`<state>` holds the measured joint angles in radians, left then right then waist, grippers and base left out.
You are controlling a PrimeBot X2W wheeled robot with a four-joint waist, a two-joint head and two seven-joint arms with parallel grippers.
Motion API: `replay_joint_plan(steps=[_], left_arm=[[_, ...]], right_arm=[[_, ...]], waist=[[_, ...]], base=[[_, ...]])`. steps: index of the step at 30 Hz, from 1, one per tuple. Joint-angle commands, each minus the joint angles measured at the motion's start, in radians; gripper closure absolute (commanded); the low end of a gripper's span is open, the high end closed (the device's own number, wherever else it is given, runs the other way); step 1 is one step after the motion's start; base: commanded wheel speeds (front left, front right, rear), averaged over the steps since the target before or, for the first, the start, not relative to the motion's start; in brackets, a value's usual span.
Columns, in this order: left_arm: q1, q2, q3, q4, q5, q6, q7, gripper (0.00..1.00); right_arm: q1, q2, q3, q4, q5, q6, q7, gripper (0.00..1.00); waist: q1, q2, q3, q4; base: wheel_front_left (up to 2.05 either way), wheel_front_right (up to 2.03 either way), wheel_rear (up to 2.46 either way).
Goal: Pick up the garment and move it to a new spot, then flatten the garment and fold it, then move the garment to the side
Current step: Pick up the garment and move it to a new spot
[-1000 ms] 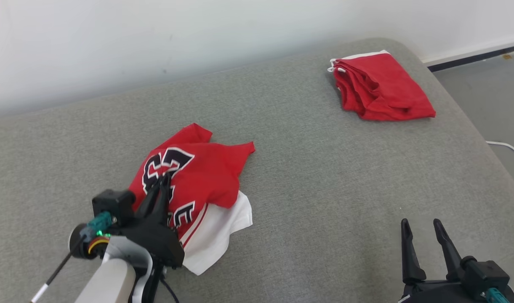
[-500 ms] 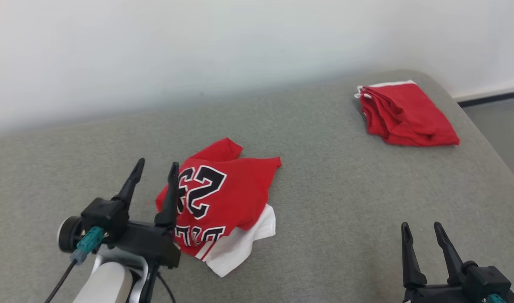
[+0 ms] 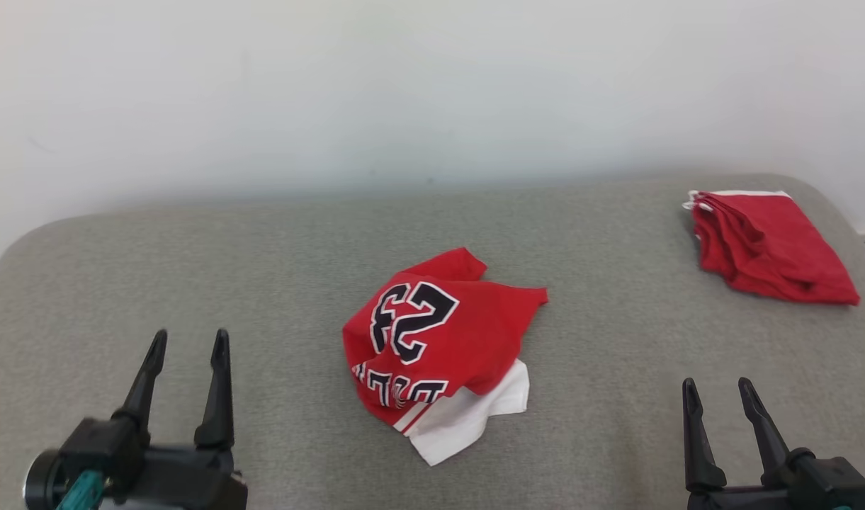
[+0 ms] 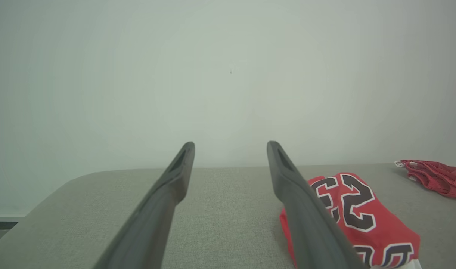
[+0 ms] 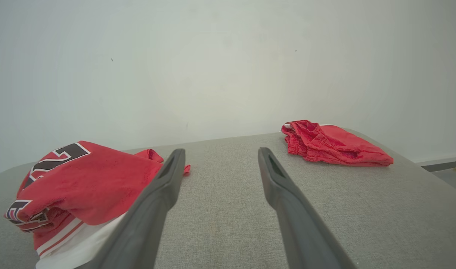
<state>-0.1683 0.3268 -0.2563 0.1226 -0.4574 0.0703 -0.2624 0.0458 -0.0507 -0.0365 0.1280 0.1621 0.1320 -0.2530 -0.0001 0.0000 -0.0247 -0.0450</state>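
Head view shows the crumpled garment (image 3: 475, 333) on grey cushion (image 3: 262, 269).

The crumpled garment (image 3: 446, 347) lies on the cushion (image 3: 262, 269) at the centre of the frame. My left end effector (image 3: 190, 334) is at the lower left, well apart from it, and my right end effector (image 3: 717, 384) at the lower right. A folded cloth (image 3: 769, 248) lies at the right edge, near the wall (image 3: 404, 85) behind the cushion.
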Motion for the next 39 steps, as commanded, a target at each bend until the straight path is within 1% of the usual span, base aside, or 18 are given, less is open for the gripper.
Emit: replay_joint_plan(steps=[1,6,11,16,23,30,39], left_arm=[[0.031,-0.001,0.011,-0.009,0.013,-0.001,-0.003,0.0],[0.103,-0.008,0.05,-0.045,0.036,-0.022,-0.003,0.0],[0.158,-0.018,0.087,-0.061,0.06,-0.044,-0.003,0.0],[0.194,-0.025,0.119,-0.056,0.078,-0.078,-0.003,0.0],[0.224,-0.054,0.158,-0.048,0.087,-0.102,-0.003,0.0],[0.247,-0.085,0.182,-0.044,0.116,-0.112,-0.003,0.0],[0.244,-0.111,0.203,-0.031,0.142,-0.137,-0.003,0.0]], right_arm=[[0.014,0.001,-0.001,-0.005,-0.007,-0.002,0.002,0.0],[0.024,0.0,-0.003,-0.011,-0.003,-0.002,0.008,0.0],[0.036,0.0,-0.002,-0.009,0.002,-0.002,0.012,0.0],[0.037,0.0,-0.003,-0.008,0.003,-0.002,0.012,0.0],[0.044,0.0,0.004,0.0,0.01,-0.002,0.017,0.0],[0.046,0.0,0.009,0.009,0.009,-0.002,0.017,0.0],[0.042,0.0,0.01,0.018,0.008,-0.002,0.019,0.0]], waist=[[0.0001,0.0,-0.018,0.038],[0.0001,0.0,-0.03,0.074],[0.0001,0.0,-0.038,0.092],[0.0001,0.0,-0.041,0.1],[0.0001,0.0,-0.041,0.103],[0.0001,0.0,-0.035,0.097],[0.0001,0.0,-0.03,0.094]], base=[[0.0,0.0,0.0],[0.0,0.0,0.0],[0.0,0.0,0.0],[0.0,0.0,0.0],[0.0,0.0,0.0],[0.0,0.0,0.0],[0.0,0.0,0.0]])
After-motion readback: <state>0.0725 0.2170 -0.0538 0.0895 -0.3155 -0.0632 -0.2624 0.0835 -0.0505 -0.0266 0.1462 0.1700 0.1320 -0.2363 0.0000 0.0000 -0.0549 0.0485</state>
